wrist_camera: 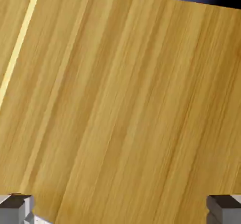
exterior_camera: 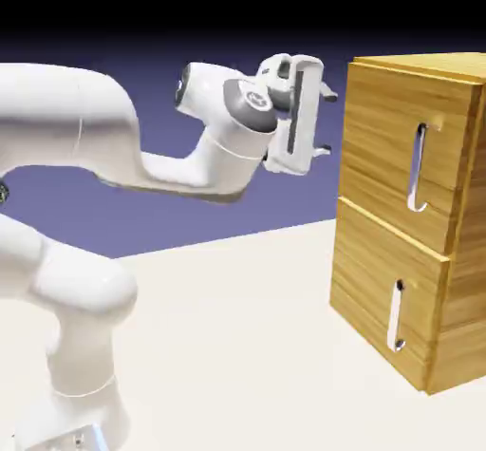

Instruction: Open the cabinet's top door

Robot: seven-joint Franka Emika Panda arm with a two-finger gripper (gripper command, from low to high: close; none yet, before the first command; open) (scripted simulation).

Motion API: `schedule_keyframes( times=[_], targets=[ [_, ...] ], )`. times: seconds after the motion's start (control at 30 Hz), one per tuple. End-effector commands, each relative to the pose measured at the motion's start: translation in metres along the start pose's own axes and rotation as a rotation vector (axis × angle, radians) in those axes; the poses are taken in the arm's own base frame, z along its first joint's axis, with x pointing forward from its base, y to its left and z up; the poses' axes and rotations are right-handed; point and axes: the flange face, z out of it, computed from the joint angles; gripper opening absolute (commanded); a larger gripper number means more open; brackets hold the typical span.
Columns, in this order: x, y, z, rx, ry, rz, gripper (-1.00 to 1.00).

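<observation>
Approaching top door (exterior_camera: 394,155) of cabinet (exterior_camera: 460,321), both doors closed. Claw (exterior_camera: 326,122) spread wide, pinching nothing, apart from cabinet. Vertical bar handle (exterior_camera: 416,169) on top door, near edge farther from claw; above lower door (exterior_camera: 384,283). Next, likely needs shifting across toward handle, then straddling and closing on it.

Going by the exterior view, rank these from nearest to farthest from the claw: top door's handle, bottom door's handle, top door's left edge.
From the claw:
1. Top door's left edge, just right of it
2. Top door's handle, farther right
3. Bottom door's handle, lower right, farthest
</observation>
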Motion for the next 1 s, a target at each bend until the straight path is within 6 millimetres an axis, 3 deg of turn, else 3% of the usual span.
schedule_keyframes(
  times=[0.0,0.43,0.83,0.9,0.97],
  targets=[
    [-0.004,0.001,0.001,-0.012,0.003,-0.044,0.00],
    [-0.059,-0.006,0.038,-0.160,-0.002,-0.609,0.00],
    [-0.113,-0.041,0.099,-0.270,-0.050,-1.131,0.00],
    [-0.114,-0.041,0.100,-0.271,-0.051,-1.140,0.00],
    [-0.113,-0.036,0.120,-0.271,-0.050,-1.138,0.00]
  ],
)
